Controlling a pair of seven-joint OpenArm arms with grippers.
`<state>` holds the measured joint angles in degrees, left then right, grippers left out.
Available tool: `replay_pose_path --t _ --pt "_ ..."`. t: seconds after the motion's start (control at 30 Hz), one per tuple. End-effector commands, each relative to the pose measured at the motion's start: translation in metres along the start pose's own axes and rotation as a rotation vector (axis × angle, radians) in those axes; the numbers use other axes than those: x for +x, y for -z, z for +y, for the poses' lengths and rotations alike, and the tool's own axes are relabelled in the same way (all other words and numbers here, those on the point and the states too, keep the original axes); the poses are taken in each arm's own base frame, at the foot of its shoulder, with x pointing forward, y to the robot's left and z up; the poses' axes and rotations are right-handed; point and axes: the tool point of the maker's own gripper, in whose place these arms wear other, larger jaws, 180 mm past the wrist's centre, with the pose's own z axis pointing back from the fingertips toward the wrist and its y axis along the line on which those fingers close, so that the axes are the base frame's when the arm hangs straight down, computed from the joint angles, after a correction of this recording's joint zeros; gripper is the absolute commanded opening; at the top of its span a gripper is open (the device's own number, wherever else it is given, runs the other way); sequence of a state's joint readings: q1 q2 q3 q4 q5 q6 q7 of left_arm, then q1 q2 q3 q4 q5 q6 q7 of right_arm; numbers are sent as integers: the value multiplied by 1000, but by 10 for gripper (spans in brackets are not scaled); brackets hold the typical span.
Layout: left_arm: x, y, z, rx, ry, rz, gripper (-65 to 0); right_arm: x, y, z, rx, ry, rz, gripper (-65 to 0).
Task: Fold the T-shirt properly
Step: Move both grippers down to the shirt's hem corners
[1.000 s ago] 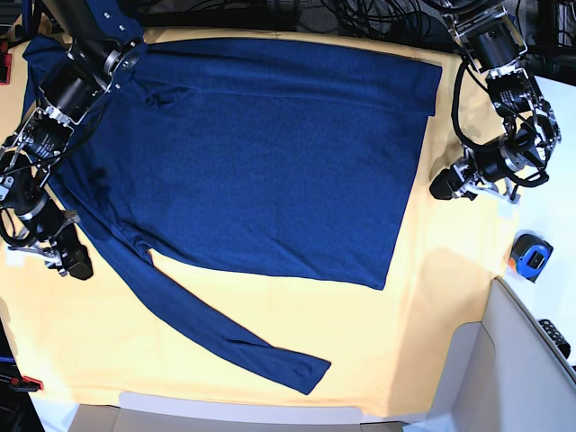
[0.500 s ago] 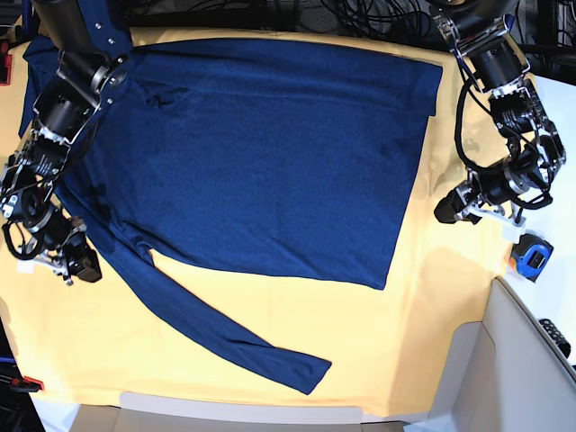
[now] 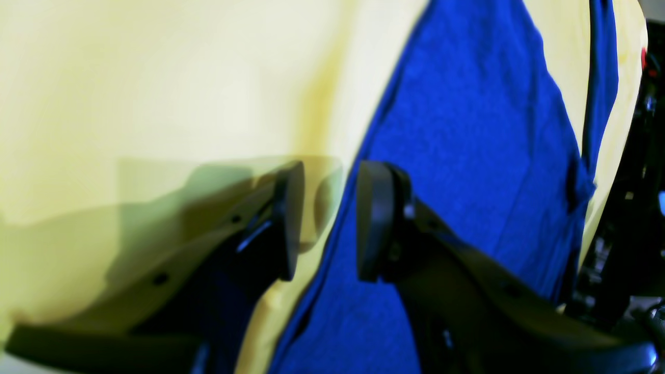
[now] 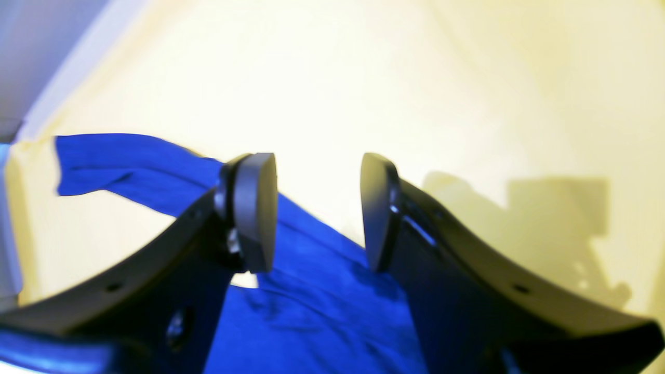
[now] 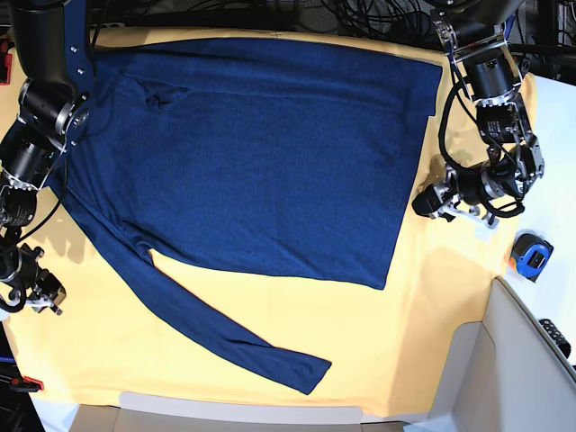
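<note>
The shirt (image 5: 261, 153) is lying flat on the yellow cloth (image 5: 432, 306), body filling the center and 12 o'clock part of the base view, hem edge running down the 3 o'clock side, one long sleeve trailing out toward 6 o'clock with its cuff near the front edge of the cloth. The collar end is sitting up at 11 o'clock under my right arm. My left gripper (image 5: 423, 203) is hovering at 3 o'clock just beside the hem edge, tips pointing toward 9 o'clock at the fabric. In its wrist view, that gripper (image 3: 323, 221) is showing both pads parted with a clear gap and nothing between them; the shirt's edge is passing below the gap, one pad over bare cloth and the other over blue fabric. Can't tell from here whether the tips are touching the shirt. My right gripper (image 5: 40, 290) is sitting at 8 o'clock, out over the cloth beside the sleeve and apart from it. In its wrist view, the same gripper (image 4: 318, 210) is also spread apart and empty, with the sleeve lying beneath it and running off toward 9 o'clock and plain yellow cloth beyond at 12 o'clock. Both are casting shadows on the cloth. A small blue and black tape measure (image 5: 529, 256) is sitting off the cloth at 4 o'clock, on the white surface (image 5: 562, 135), well clear of the shirt.
</note>
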<state>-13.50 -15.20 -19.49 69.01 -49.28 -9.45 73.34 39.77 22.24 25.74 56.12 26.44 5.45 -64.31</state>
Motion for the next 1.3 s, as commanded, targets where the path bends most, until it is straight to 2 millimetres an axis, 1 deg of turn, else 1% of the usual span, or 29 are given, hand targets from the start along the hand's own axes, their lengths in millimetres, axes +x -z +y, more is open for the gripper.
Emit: replay_pose_path --t 0.0,0.1,0.13,0.17,0.23,0.37,0.43,0.5,0.67,0.73,0.77,0.87,1.0,1.1,1.23,1.27 --pt "15 -6 -6 -11 19 -31 -469 33 -15 5 14 -27 -83 -381" --pt "14 -3 -8 -12 32 -25 -469 26 -12 14 64 -159 -64 -359" --pt "14 -3 -8 -12 32 -25 -469 23 -11 13 73 -203 -49 -351" --pt "13 -3 -8 -12 32 -23 -469 22 -10 13 78 -263 -30 -340" --pt "14 -3 -9 -14 32 -24 -469 12 -4 16 76 -393 22 -329" --pt "14 -3 -9 -14 32 -24 -469 4 1 28 95 -662 52 -329" --pt "14 -3 -9 -13 33 -24 -469 -8 6 32 122 -770 86 -330" --pt "13 -3 -8 -12 32 -23 -469 -25 14 28 160 -824 141 -331" --pt "13 -3 -8 -11 31 -22 -469 -41 27 7 157 -740 201 -332" --pt "13 -3 -8 -11 31 -22 -469 -49 29 5 161 -731 216 -332" --pt "12 -3 -7 -10 31 -21 -469 -56 31 1 160 -729 231 -332" --pt "12 -3 -7 -10 31 -21 -469 -68 32 -6 157 -726 252 -332" --pt "11 -3 -7 -9 30 -20 -469 -78 33 -13 151 -722 274 -332" --pt "11 -3 -7 -9 30 -20 -469 -84 33 -23 139 -718 288 -332" --pt "11 -3 -7 -11 30 -19 -469 -86 35 -26 147 -710 261 -332" --pt "11 -3 -7 -11 30 -18 -469 -85 34 -30 141 -710 256 -332"
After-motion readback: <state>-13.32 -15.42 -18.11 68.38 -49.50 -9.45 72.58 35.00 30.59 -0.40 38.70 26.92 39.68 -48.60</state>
